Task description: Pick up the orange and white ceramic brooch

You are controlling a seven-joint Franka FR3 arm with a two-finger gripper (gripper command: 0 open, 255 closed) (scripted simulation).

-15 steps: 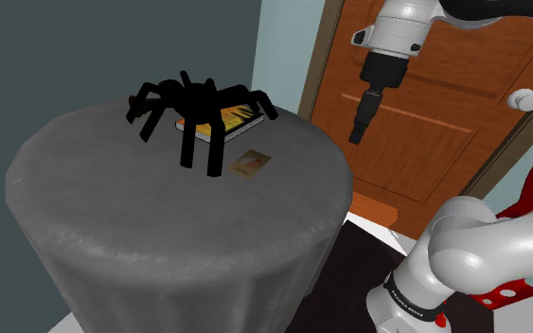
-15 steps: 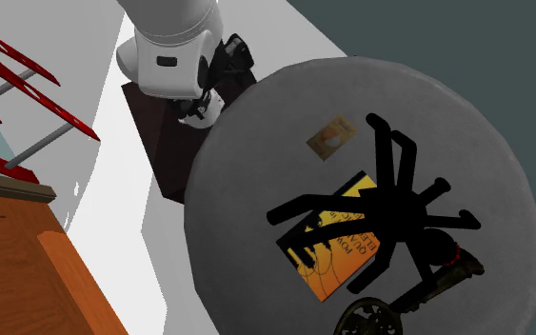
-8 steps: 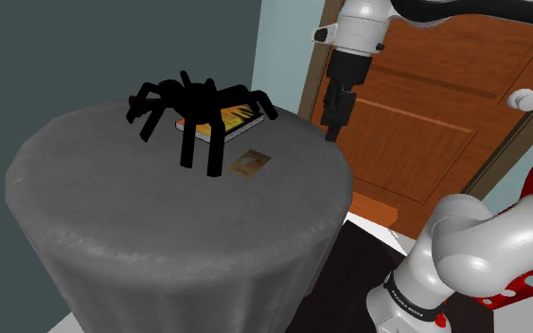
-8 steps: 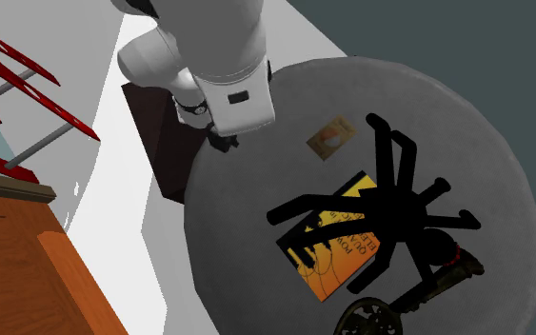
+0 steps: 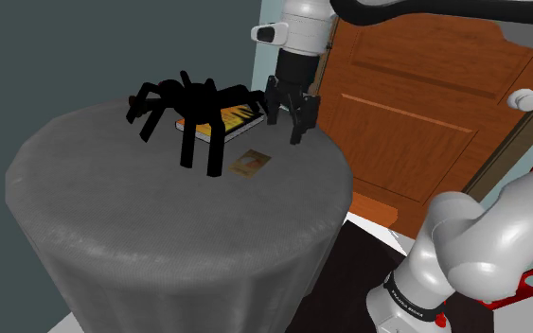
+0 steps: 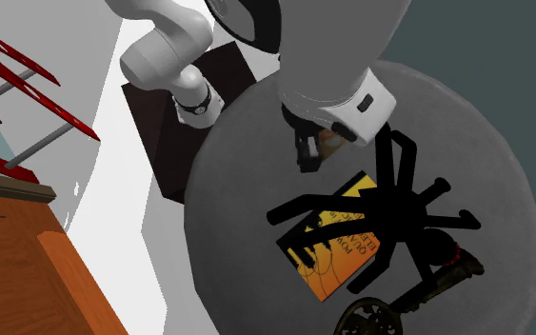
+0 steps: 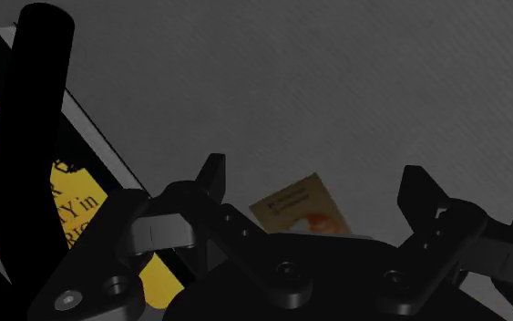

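Observation:
The brooch (image 5: 250, 163) is a small orange and white piece on a tan card, lying flat on the round grey table (image 5: 113, 218) near its edge on the shoulder view's right. My gripper (image 5: 286, 128) hangs open above the table, just beyond the card and apart from it. In the wrist view the brooch (image 7: 302, 208) lies on the tabletop between my spread fingers (image 7: 210, 178), with the gripper (image 7: 314, 187) touching nothing. Seen from the second exterior view, the hand covers most of the brooch (image 6: 329, 143) and the gripper (image 6: 315, 150) sits over it.
A large black spider figure (image 5: 193, 106) stands on an orange and yellow book (image 5: 231, 118) right beside the brooch, its legs (image 7: 35, 109) close to my fingers. A wooden door (image 5: 425, 104) is behind the table. Red framework (image 6: 9, 86) stands near the stand.
The arm has swung from in front of the door towards the shoulder view's left and lowered, bringing the gripper over the table by the brooch. The brooch, book and spider have not moved.

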